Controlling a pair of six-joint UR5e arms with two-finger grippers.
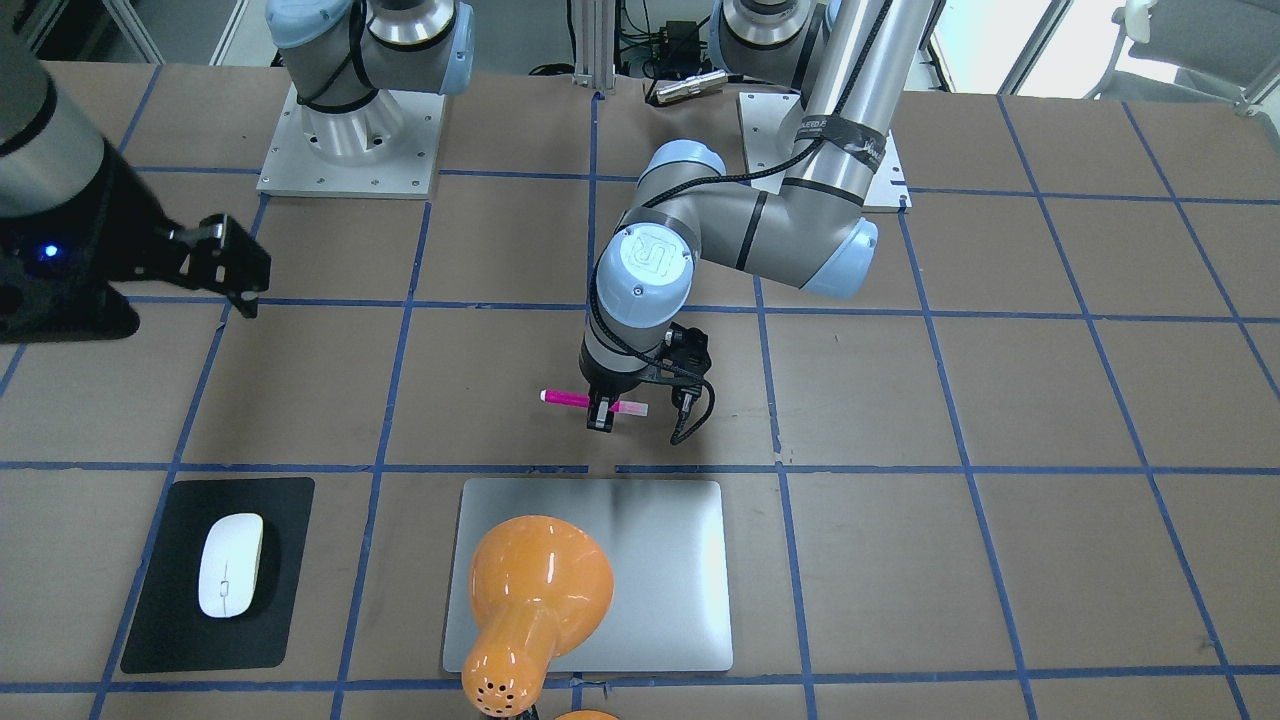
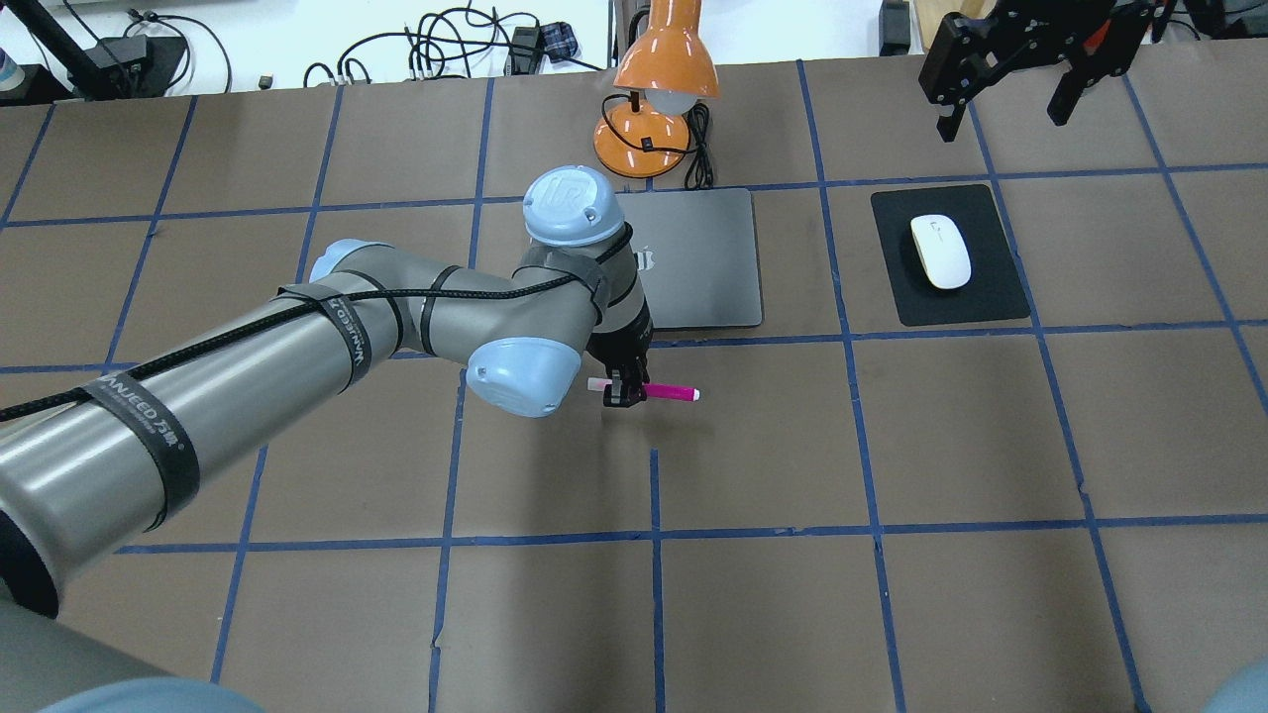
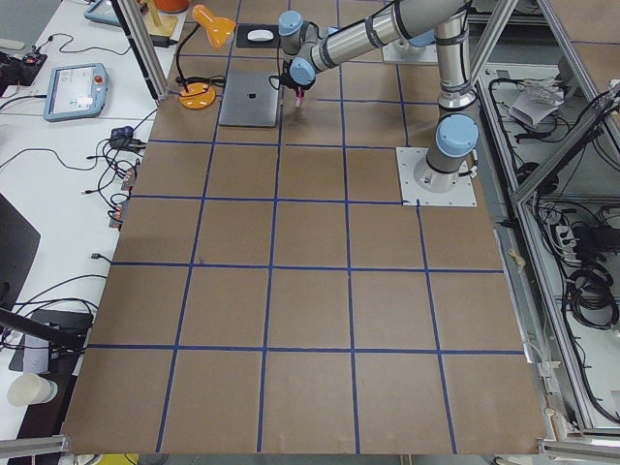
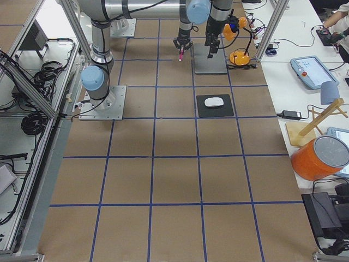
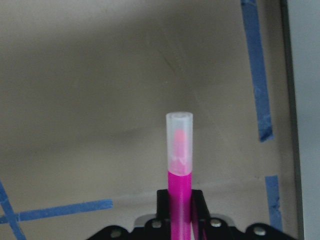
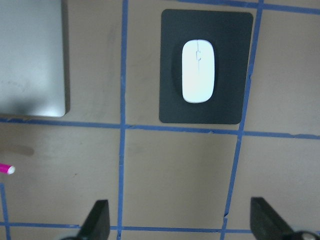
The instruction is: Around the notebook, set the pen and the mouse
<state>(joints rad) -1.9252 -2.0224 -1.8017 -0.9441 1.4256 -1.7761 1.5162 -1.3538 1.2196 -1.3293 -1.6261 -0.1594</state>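
Observation:
My left gripper (image 1: pixel 600 412) (image 2: pixel 622 394) is shut on the magenta pen (image 1: pixel 565 398) (image 2: pixel 670 393), which lies level just over the table, a short way from the notebook's robot-side edge. In the left wrist view the pen (image 5: pixel 179 165) points away, pale cap end first. The silver notebook (image 1: pixel 670 560) (image 2: pixel 705 259) lies flat. On a black mat (image 1: pixel 165 620) (image 2: pixel 991 297) rests the white mouse (image 1: pixel 230 565) (image 2: pixel 940 252) (image 6: pixel 198 71). High above and beyond the mouse hangs my right gripper (image 2: pixel 1003 114) (image 6: pixel 182 225), open and holding nothing.
An orange desk lamp (image 1: pixel 535 590) (image 2: pixel 659 89) stands at the notebook's far side, its shade hanging over it. Blue tape lines grid the brown table. Cables and equipment lie beyond the far edge.

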